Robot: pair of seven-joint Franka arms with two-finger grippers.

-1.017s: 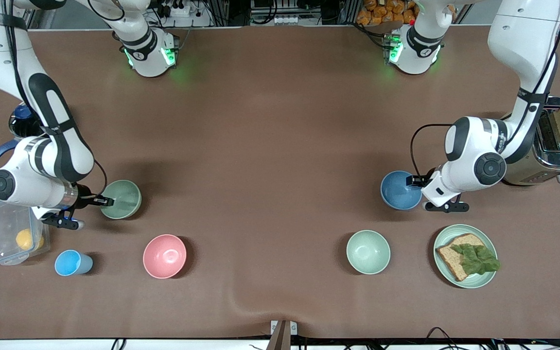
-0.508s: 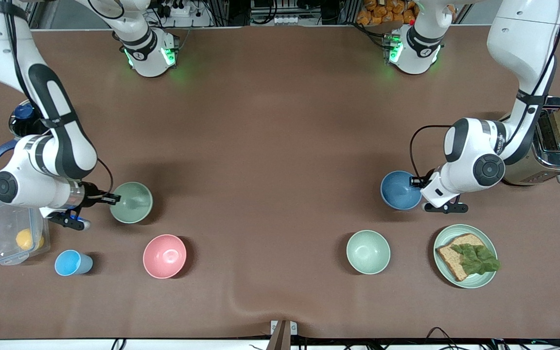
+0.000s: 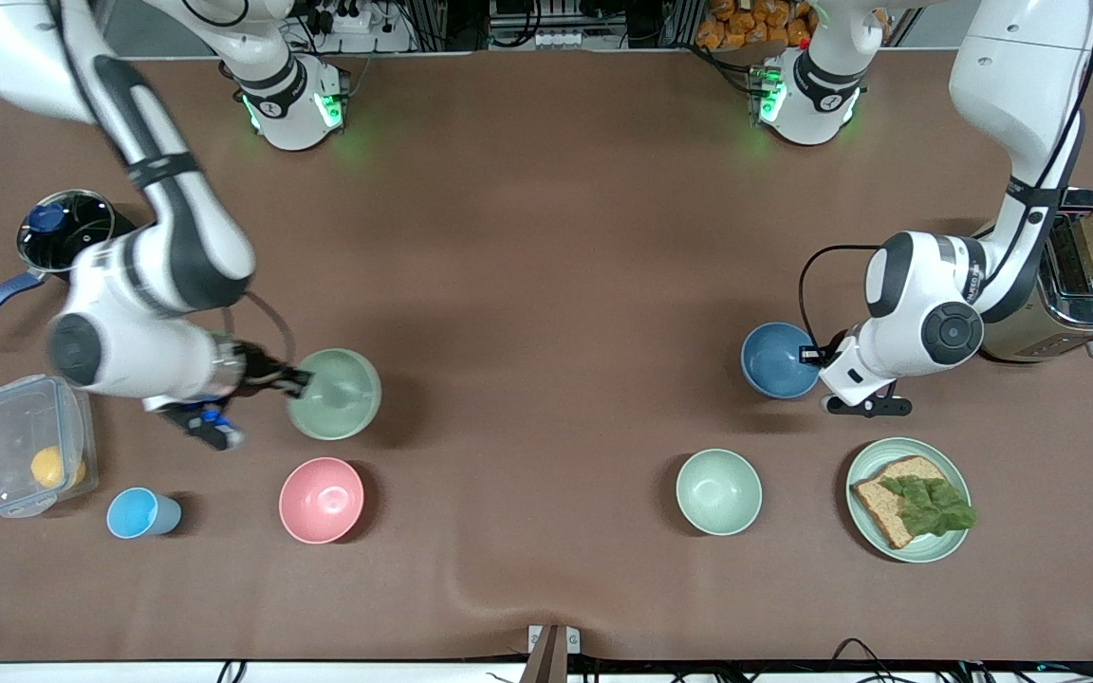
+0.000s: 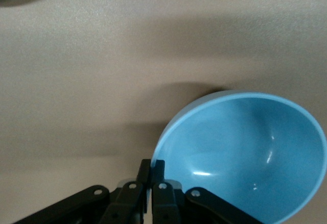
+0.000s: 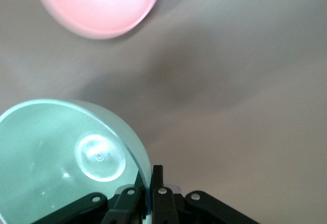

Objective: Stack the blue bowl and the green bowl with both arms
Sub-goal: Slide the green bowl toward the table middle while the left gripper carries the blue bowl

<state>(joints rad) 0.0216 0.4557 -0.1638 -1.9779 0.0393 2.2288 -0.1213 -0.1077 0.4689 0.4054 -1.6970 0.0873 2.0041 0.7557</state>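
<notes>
Over the brown worktop (image 3: 546,237), right tool (image 3: 298,382) pinching the green bowl (image 3: 334,394) by its rim above the pink bowl (image 3: 321,500), left tool (image 3: 807,356) gripping the blue bowl (image 3: 778,359) rim near the toaster (image 3: 1068,304).

Table (image 3: 546,285) between arms lies open

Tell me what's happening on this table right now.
Each arm grips a bowl by its rim. The right hand is shut on the green bowl, held up over the table near the pink bowl. The left hand is shut on the blue bowl at its end. They are not yet stacked.
</notes>
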